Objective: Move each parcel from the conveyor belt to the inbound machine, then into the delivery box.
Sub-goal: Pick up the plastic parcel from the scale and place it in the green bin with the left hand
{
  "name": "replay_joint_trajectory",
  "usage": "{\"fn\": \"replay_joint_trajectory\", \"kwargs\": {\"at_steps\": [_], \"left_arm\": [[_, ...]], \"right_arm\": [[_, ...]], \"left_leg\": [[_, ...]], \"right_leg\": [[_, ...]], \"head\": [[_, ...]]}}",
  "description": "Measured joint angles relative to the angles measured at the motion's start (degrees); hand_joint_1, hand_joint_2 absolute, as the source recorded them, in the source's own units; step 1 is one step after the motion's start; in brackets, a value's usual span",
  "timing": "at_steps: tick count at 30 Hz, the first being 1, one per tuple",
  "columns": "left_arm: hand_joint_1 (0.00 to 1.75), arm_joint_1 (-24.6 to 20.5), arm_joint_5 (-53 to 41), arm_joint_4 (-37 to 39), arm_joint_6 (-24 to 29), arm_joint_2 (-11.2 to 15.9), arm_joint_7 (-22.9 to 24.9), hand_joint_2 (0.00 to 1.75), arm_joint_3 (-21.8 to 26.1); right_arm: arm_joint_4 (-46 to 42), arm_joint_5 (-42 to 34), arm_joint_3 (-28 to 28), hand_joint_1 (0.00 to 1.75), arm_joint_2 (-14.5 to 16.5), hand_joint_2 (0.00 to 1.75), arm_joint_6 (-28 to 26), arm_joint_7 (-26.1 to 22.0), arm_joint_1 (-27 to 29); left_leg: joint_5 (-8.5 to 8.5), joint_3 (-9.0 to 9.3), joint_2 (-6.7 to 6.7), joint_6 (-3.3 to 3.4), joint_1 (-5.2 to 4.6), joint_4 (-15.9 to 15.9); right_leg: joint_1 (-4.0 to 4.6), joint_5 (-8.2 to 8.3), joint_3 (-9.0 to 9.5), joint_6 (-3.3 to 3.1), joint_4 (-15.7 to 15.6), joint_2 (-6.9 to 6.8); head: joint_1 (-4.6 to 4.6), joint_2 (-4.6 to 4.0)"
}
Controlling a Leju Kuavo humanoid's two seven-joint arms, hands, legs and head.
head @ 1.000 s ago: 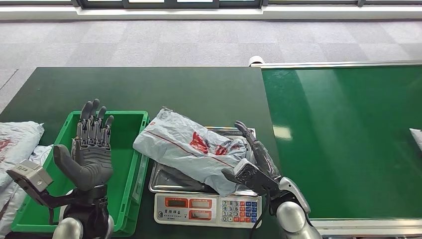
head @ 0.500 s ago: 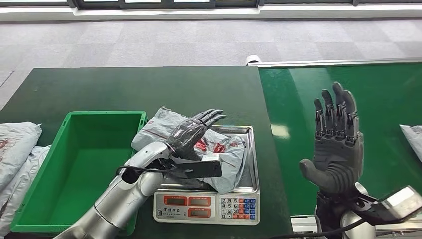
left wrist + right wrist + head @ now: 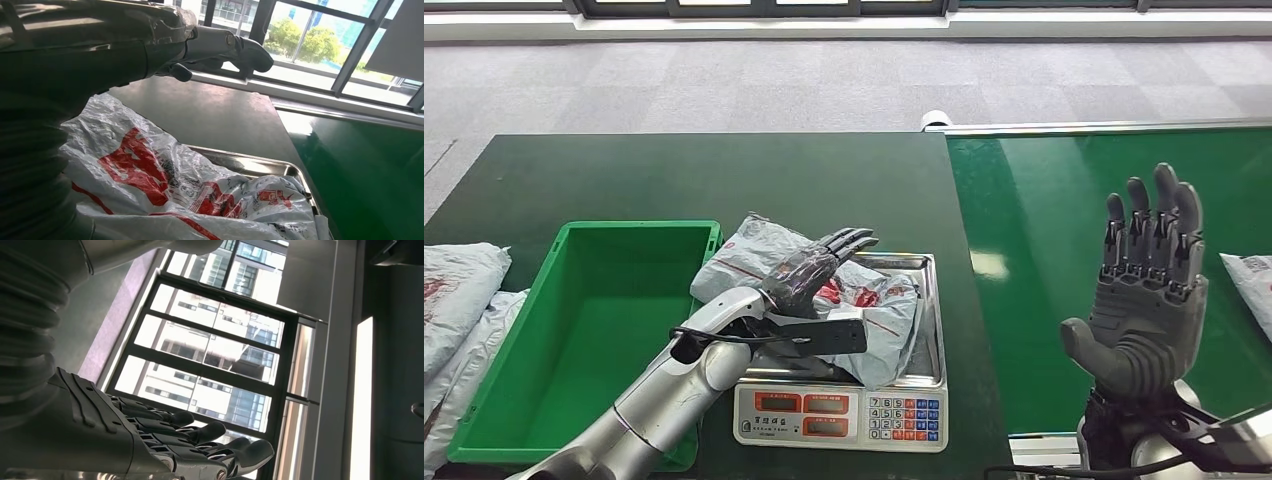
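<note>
Parcel: a crumpled grey-white poly bag with red print (image 3: 864, 300) lies across the steel tray of the weighing scale (image 3: 929, 330), its long axis running from the far-left corner, where it overhangs toward the green bin (image 3: 584, 330), down to the near-right of the tray.
Left hand: (image 3: 809, 268) reaches over the parcel from the left, fingers extended and pointing right; from the head view it appears to rest on the bag, though whether it has any grip cannot be told. In the left wrist view the fingers (image 3: 235, 47) stand clear above the plastic.
Right hand: (image 3: 1146, 300) raised upright over the conveyor belt (image 3: 1044, 230), palm showing, fingers straight and apart, holding nothing.
Belt: a second parcel (image 3: 1250, 278) sits at its right edge.
Tabletop: dark green (image 3: 674, 175); more grey bags (image 3: 454, 290) lie left of the bin.
</note>
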Motion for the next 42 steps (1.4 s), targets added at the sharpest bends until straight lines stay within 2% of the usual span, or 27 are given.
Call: {"fn": "replay_joint_trajectory", "kwargs": {"at_steps": [8,12,17,21,27,37,42], "left_arm": [[0.00,-1.95,-5.49,3.97,-7.34,0.04,-0.80,1.75,-3.35],[0.00,-5.17,-8.21,8.89,-12.10,-0.05,-4.94,1.75,-7.11],[0.02,-9.81,-8.90,16.16,-12.79,-1.16,-8.43,1.75,-11.78],[1.72,-12.20,-8.27,20.07,-14.22,-1.91,-9.60,1.75,-13.61],[1.75,-14.04,-7.57,23.02,-15.49,-1.93,-11.16,1.75,-15.44],[1.75,-13.93,-7.06,22.45,-9.44,-1.44,-8.82,1.75,-15.48],[1.75,-12.50,-8.56,18.30,-4.13,0.40,-5.56,1.75,-14.83]], "right_arm": [[0.06,0.51,0.00,0.00,0.01,1.75,0.55,-0.54,-0.28],[0.59,0.67,0.08,0.00,0.01,1.75,0.16,-1.06,-1.07],[1.48,1.08,0.21,0.00,0.01,1.75,-1.46,-1.88,-1.87],[2.05,0.83,0.37,0.00,-0.07,1.75,-2.50,-2.63,-2.00],[3.24,0.02,1.27,0.00,-0.81,1.75,-3.62,-4.06,-1.91],[3.43,-0.63,1.68,0.00,-2.05,1.75,-4.34,-4.68,-0.77],[3.37,-1.37,1.68,0.00,-2.32,1.75,-3.88,-4.32,-0.03]], "left_leg": [[0.00,-0.03,-0.06,0.00,0.00,0.00],[0.01,-0.01,-0.09,-0.01,0.00,0.00],[0.02,0.11,-0.28,-0.01,0.00,-0.01],[0.01,0.20,-0.41,0.01,0.00,-0.01],[0.00,0.43,-0.43,0.04,0.00,-0.02],[0.07,0.45,-0.41,-0.01,0.01,-0.03],[0.07,0.37,-0.38,-0.02,0.02,-0.04]], "right_leg": [[0.00,0.00,0.00,0.00,0.00,-0.03],[0.01,0.00,0.03,0.00,0.00,-0.06],[0.00,-0.01,0.24,0.01,0.00,-0.20],[0.00,-0.06,0.41,0.04,-0.01,-0.34],[0.00,-0.14,0.67,0.10,-0.04,-0.37],[0.02,-0.07,0.61,0.05,-0.02,-0.31],[0.02,-0.07,0.48,0.04,-0.02,-0.26]], "head": [[-0.01,0.00],[-0.01,0.00],[-0.01,0.00],[-0.01,0.00],[-0.01,0.00],[-0.01,0.00],[-0.01,0.00]]}}
